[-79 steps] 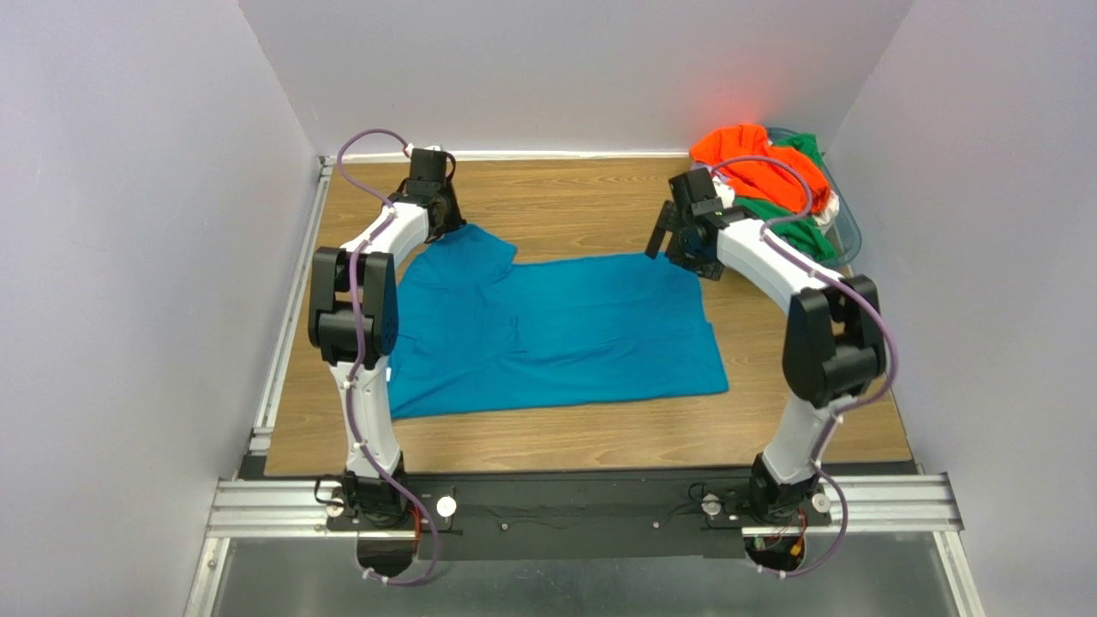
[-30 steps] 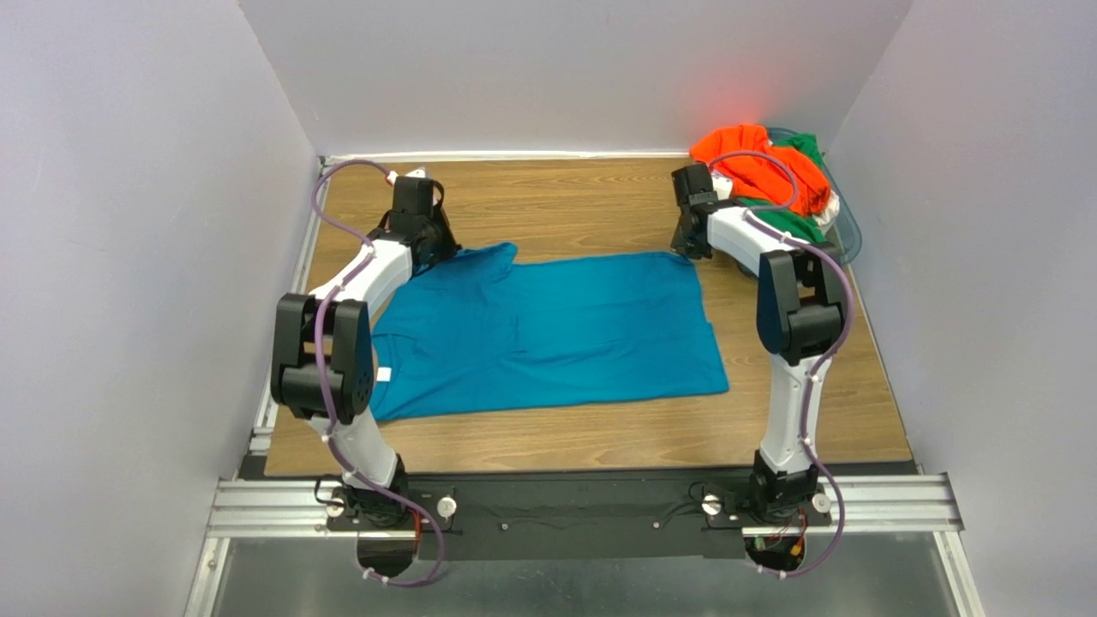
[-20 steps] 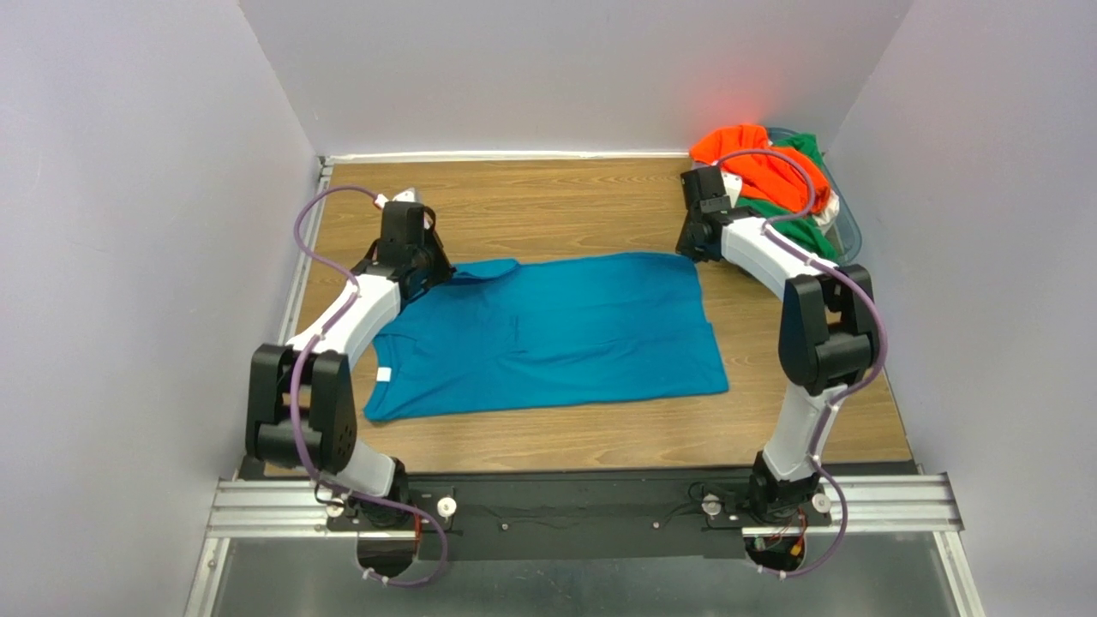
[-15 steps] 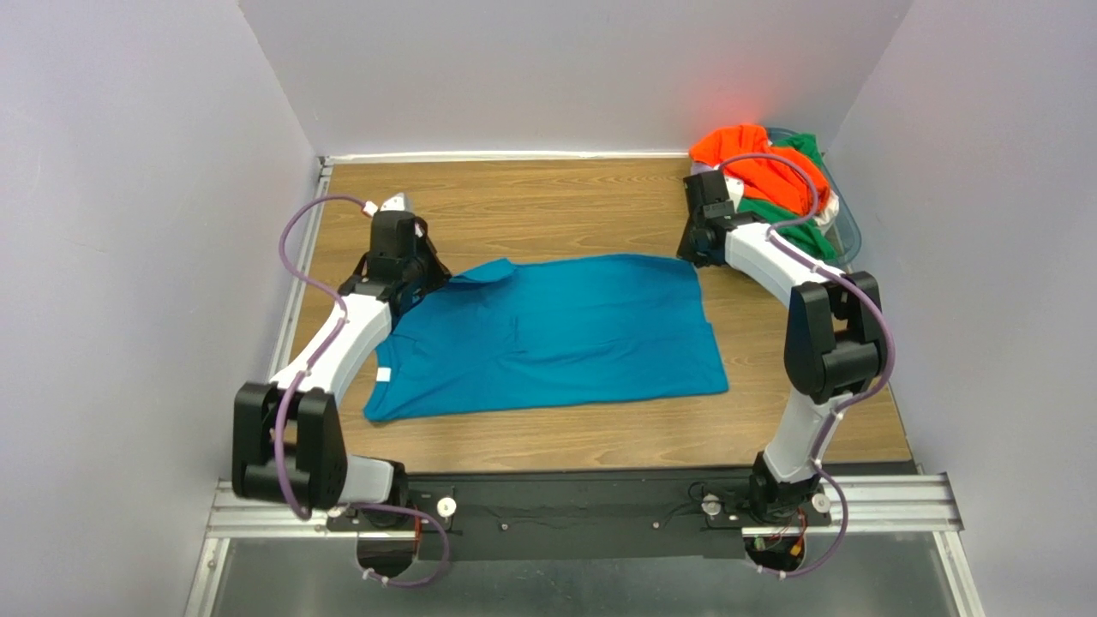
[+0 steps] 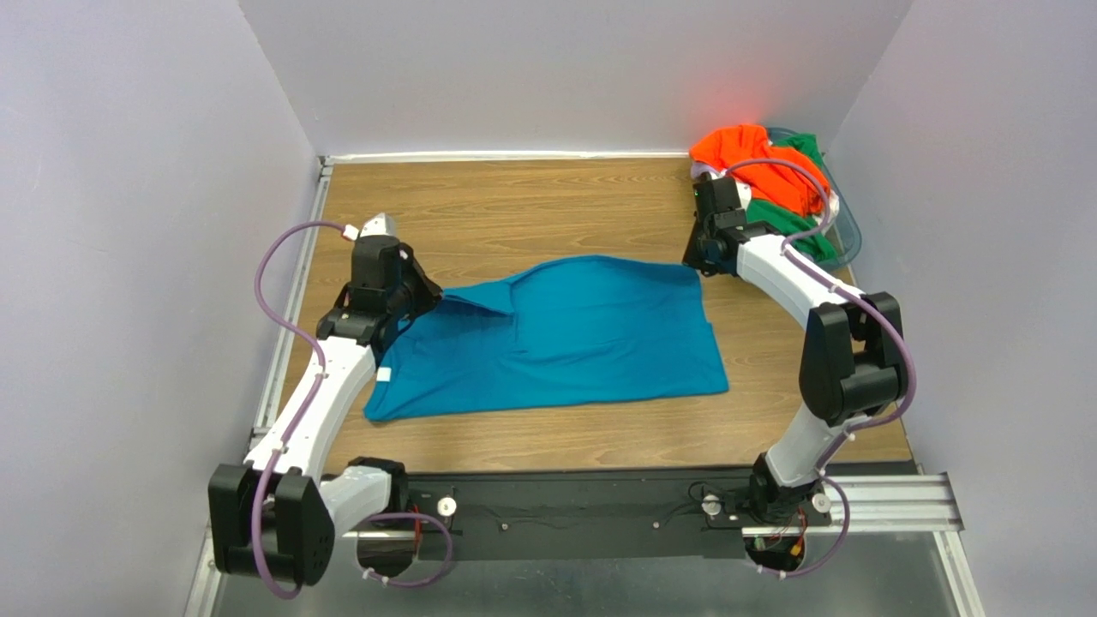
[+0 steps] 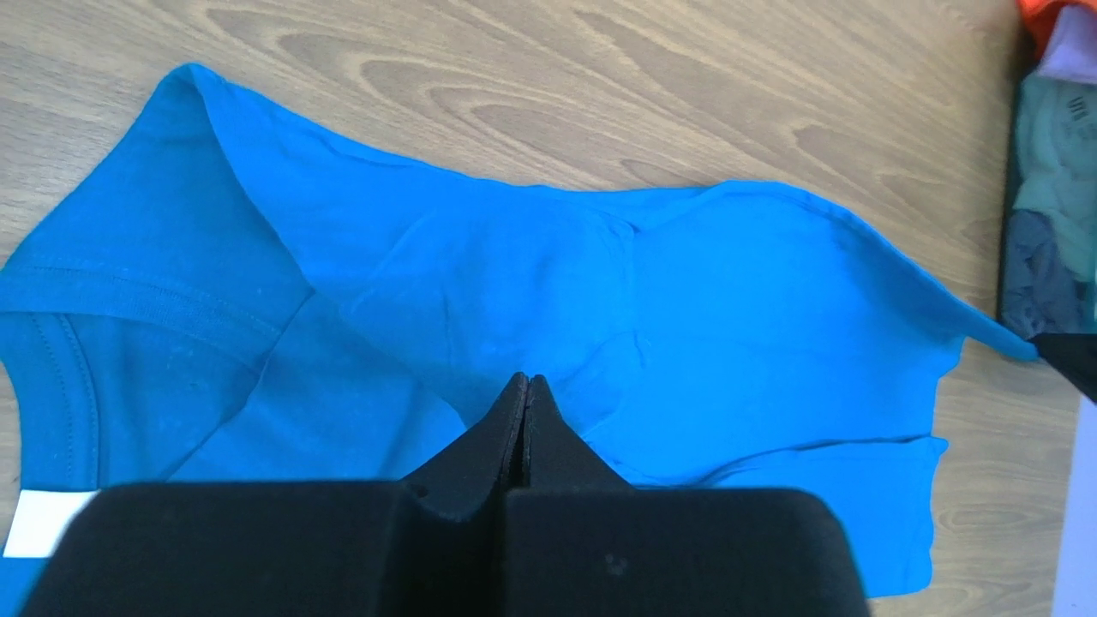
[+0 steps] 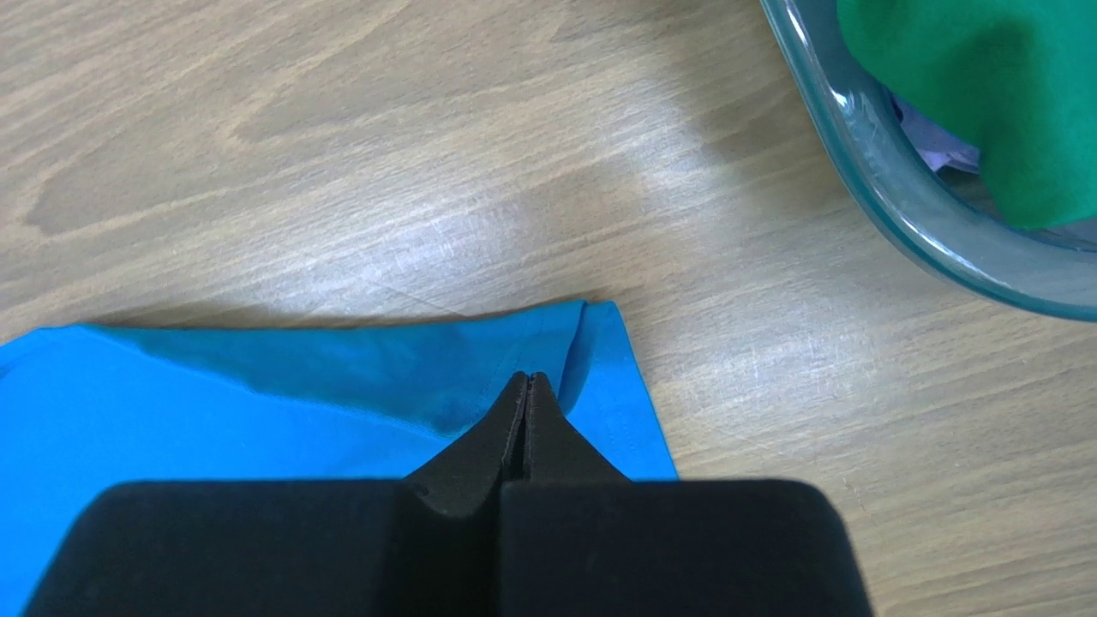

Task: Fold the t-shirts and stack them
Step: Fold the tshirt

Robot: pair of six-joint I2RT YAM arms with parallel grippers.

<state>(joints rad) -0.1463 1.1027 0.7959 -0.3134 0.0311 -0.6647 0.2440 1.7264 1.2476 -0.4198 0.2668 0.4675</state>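
Risk: cloth slipping out of one pinch, judged likely if the two arms travel unevenly, since each grips only a thin edge.
Result: a skewed or bunched fold.
Left arm: stretched forward over the left of the table (image 5: 554, 206), wrist low.
Left gripper (image 6: 524, 386): fingers pressed together on the raised far-left edge of the blue shirt (image 5: 580, 334).
Right arm: arched, wrist low beside the basket (image 5: 843, 221).
Right gripper (image 7: 525, 383): fingers closed on the shirt's far-right corner.
Blue shirt: mid-table, mostly flat, far edge lifted.
Orange shirt (image 5: 747, 154), green shirt (image 7: 1004, 90): heaped in the basket.
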